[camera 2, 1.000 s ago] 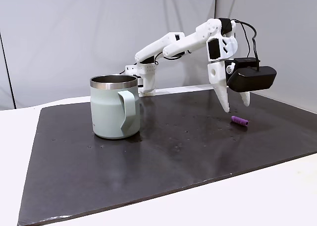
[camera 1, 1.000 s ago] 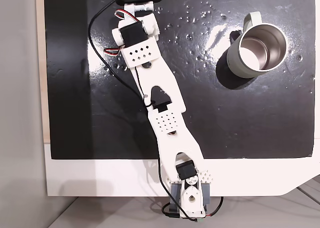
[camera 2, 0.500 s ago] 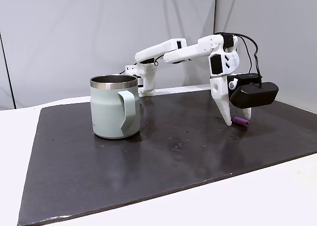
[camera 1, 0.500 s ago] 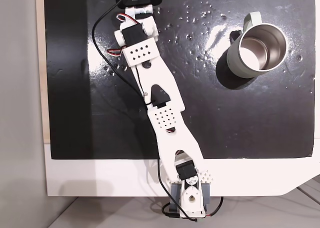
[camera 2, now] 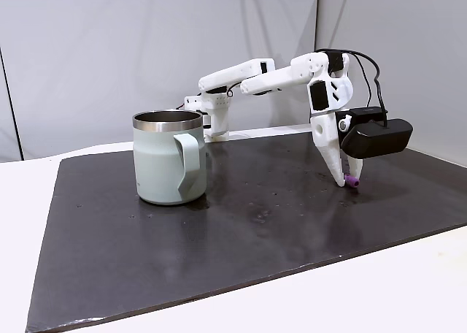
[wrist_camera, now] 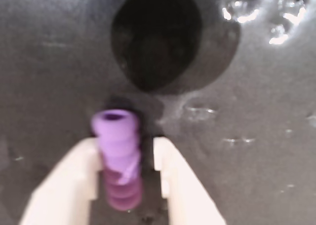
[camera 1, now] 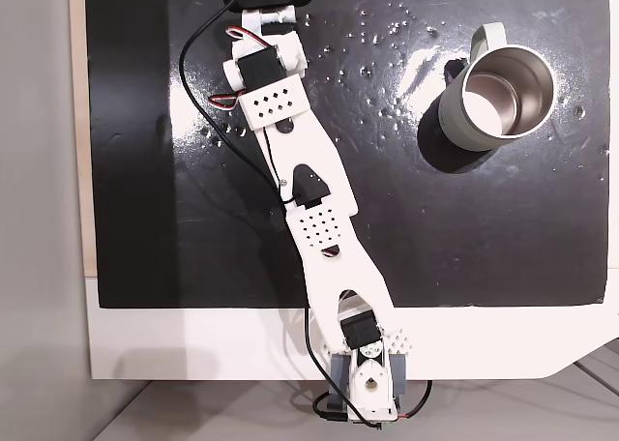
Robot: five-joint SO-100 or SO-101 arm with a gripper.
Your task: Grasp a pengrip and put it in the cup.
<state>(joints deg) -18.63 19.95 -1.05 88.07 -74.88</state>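
on the dark mat (camera 2: 219,231), tool (wrist_camera: 126,158) narrowly spread around the pengrip (wrist_camera: 117,151), not yet pinching

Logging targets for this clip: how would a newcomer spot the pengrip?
Find the black mat, then the white arm's tool at its right end in the side fixed view. Between the fingers lies the pengrip, a tiny purple ribbed tube, far smaller than the grey-green mug.

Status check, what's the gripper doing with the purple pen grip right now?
Gripper down at the mat, fingers either side of the pengrip, not fully closed. Pengrip on the black mat. Cup upright, well apart. Nothing in the way.
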